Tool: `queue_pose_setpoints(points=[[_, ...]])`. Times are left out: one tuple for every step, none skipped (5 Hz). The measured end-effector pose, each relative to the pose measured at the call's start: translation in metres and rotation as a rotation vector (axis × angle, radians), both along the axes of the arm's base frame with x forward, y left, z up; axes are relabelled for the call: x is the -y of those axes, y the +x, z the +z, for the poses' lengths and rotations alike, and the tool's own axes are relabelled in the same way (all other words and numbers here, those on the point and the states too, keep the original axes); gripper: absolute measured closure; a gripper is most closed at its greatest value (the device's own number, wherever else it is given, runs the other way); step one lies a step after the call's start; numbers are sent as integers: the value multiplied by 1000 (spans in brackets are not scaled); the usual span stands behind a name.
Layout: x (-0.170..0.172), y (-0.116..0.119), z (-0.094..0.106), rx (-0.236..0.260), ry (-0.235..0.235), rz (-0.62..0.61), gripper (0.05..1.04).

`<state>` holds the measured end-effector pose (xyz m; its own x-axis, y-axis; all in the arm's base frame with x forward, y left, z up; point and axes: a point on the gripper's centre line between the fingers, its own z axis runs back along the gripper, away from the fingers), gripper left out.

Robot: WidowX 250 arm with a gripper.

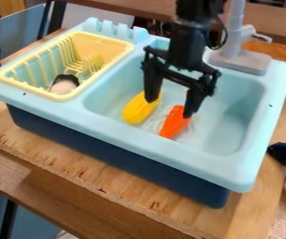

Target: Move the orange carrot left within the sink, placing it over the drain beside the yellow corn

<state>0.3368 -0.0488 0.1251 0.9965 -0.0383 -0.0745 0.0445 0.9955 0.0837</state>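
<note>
Since the yellow toy [138, 110] and orange toy [174, 124] lie near each other in the sink [238, 109], the wide-open gripper [170, 107] should line up with just one before squeezing.

Robot arm [188, 42], black, descending near-vertically from the top edge; pincer [170, 108] directed downward, two fingers [152, 81] spread apart.
</note>
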Motion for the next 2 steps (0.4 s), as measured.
queue_pose_setpoints(points=[[-10, -16, 33, 52, 36, 16, 82], [-20, -33, 39, 30, 61, 12, 82]])
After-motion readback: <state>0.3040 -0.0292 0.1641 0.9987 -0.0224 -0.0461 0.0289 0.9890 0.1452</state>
